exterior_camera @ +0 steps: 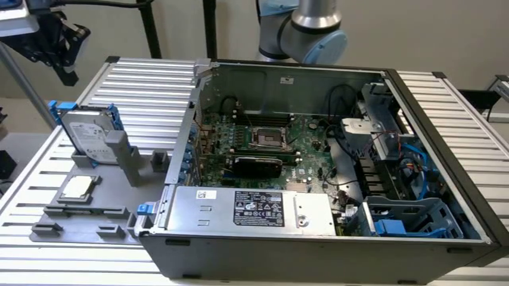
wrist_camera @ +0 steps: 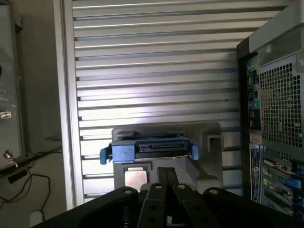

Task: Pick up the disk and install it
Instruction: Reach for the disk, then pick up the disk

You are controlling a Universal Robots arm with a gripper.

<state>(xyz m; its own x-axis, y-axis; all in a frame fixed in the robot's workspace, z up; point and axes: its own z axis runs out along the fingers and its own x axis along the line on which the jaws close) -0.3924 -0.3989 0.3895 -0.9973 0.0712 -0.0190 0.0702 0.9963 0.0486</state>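
While the disk (exterior_camera: 86,134) stands upright on edge in a slot of the grey fixture plate (exterior_camera: 80,221), it is recorded as outside the open computer case (exterior_camera: 318,262), near the case's side wall on the exterior view's left. Blue rails are noted along both of its side edges. The gripper (wrist_camera: 166,172) is held above the disk and well apart from it, also outside the case on that same side; its fingers are pressed together and nothing is pinched between them. A small square chip (exterior_camera: 80,186) is laid flat on the plate, likewise outside the case. Inside the case, a silver box with a black label (exterior_camera: 254,208) is seated along the near wall, and a blue drive cage (exterior_camera: 409,217) is observed in the near corner on the exterior view's right.
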